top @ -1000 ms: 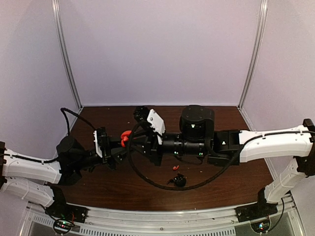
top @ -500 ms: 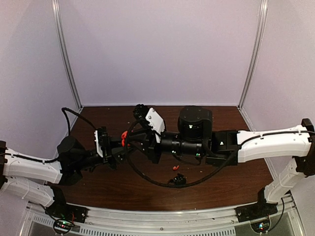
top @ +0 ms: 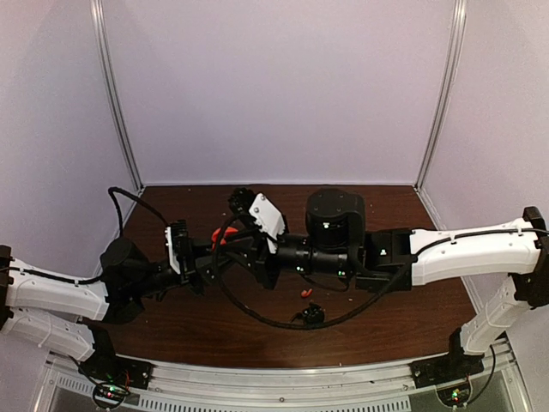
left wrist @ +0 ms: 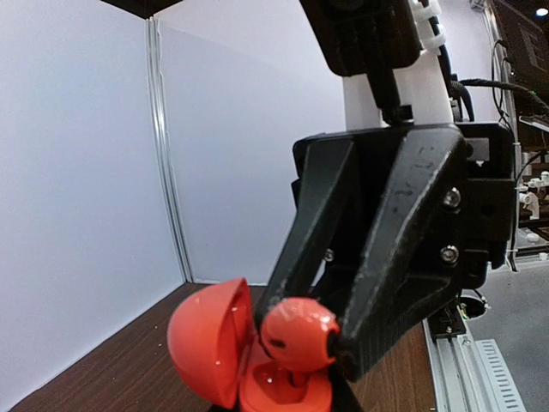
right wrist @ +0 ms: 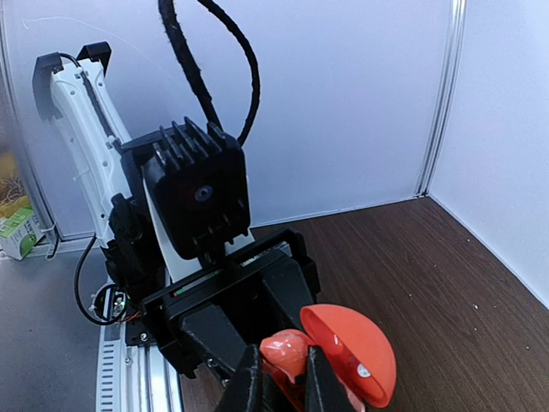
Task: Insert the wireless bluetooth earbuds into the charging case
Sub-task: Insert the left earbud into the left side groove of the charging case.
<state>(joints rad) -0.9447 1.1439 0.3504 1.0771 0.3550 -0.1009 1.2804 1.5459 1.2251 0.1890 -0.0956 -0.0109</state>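
Stretching high toward each other, both arms are meeting mid-bench (top: 412,322). The left end effector (top: 210,251) is clamping the open red charging case (left wrist: 210,348). The right end effector (right wrist: 284,382) is pinching a red-orange earbud (left wrist: 296,335) over its base (lid tilted aside). Another earbud (top: 307,293) is lying nearer the front edge, bare wood around it.

Right tool (right wrist: 283,383) and its earbud (right wrist: 285,352) slightly farther left, nearer charging case (left wrist: 206,343).

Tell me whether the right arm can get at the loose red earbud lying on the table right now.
Probably not yet. The right gripper is shut on another red earbud above the open charging case, so its jaws are taken. The loose earbud lies uncovered on the table close by.
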